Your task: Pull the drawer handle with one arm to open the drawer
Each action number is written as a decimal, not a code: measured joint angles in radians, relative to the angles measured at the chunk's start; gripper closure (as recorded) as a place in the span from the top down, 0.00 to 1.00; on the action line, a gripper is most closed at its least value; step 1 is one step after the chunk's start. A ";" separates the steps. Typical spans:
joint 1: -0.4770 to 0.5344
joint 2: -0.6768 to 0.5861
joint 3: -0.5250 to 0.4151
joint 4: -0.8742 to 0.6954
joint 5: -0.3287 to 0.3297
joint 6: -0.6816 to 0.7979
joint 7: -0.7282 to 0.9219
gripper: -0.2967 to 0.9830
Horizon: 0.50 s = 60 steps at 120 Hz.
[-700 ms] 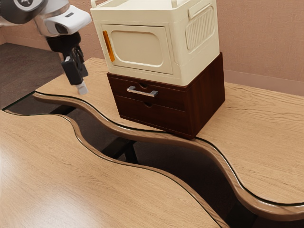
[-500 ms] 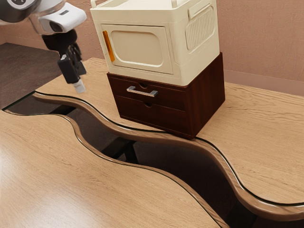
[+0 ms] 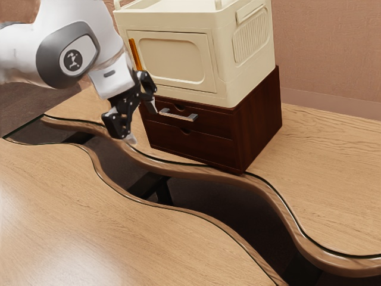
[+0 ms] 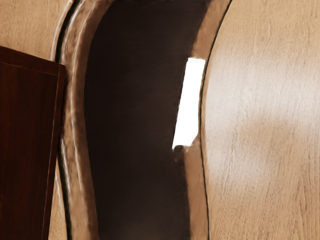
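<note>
A rough pinkish-brown wall [image 3: 333, 53] stands behind a table whose pale wood top is parted by a wavy dark gap [image 3: 232, 202], with dark floor [image 3: 18, 107] at nine o'clock. In the exterior view, a dark wooden cabinet [image 3: 262, 119] sits at twelve o'clock, just beyond the gap, with an upper drawer [image 3: 211, 122] and a lower drawer [image 3: 202, 143], both shut, so what they hold cannot be told. On it rests a cream cabinet [image 3: 223, 86], its door [image 3: 175, 59] closed over whatever is inside, an orange handle [image 3: 136, 53] running upright along the door's nine o'clock edge. The silver drawer handle [image 3: 178, 115] is fixed to the front of the upper drawer; its long axis lies nearly level along that front, from nine o'clock to just past three, and the bar stands out toward about seven. The gripper [image 3: 143, 124] is at the handle's nine o'clock end, jaws spread apart, one fingertip near that end; whether they touch cannot be told. In the wrist view, counting the dark cabinet [image 4: 27, 150] as nine o'clock, the gap [image 4: 135, 120] runs beside it and the other wooden tabletop [image 4: 265, 190] lies at three; a bright white patch [image 4: 190, 102] borders that tabletop's edge.
</note>
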 joint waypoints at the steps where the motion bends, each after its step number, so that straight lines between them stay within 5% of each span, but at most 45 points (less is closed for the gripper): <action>1: -0.001 0.006 0.000 0.004 0.000 0.008 0.011 0.77; 18: -0.001 0.077 -0.004 0.054 -0.007 0.120 0.176 0.74; 60: 0.113 0.299 -0.003 0.253 -0.202 0.247 0.452 0.58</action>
